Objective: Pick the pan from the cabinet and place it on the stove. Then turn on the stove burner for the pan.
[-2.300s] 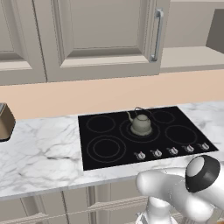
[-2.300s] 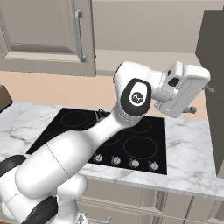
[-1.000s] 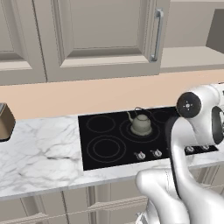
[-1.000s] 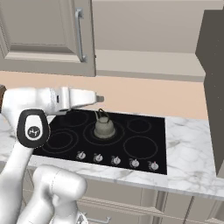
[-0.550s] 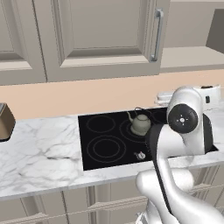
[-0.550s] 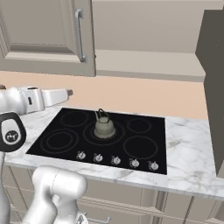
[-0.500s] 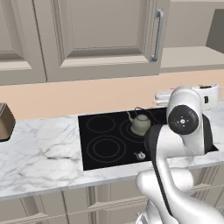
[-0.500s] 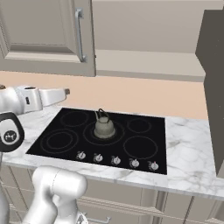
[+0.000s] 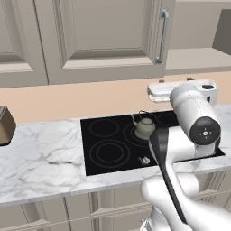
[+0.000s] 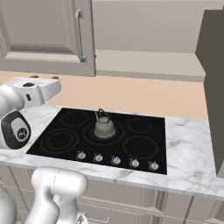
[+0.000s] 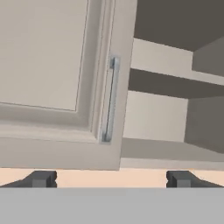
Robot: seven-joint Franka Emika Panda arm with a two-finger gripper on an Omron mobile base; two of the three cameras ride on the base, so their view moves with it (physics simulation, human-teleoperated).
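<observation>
**End effector wide open, aimed up at the cabinet door**

Closest in, the white arm's two-finger end effector (image 11: 111, 178) has its dark fingertips (image 11: 40, 178) spread about as far apart as they go, with nothing between them and touching nothing. In the hand view it looks at the beige panelled wall cabinet (image 11: 48, 65), right at one long curved silver bar handle (image 11: 110, 98) on the door edge. Beside that door is an open beige section with a plain shelf (image 11: 175, 85); I can't spot the pan anywhere in it.

Compared with half a second ago, the hand sits a touch higher in both base views and the wrist has nudged round slightly; everything on the tabletop is where it was.

Further out, the white marble tabletop (image 9: 43, 158) carries the flat black glass cooktop (image 10: 57, 142) with five grey ring outlines and a row of five small silver knobs (image 10: 115, 160) along its front edge. One grey-green kettle (image 10: 104, 126) stands on the middle ring. At the far left edge of the left base view one brown box-like thing (image 9: 4, 126) sits on the marble; can't tell what it is.
</observation>
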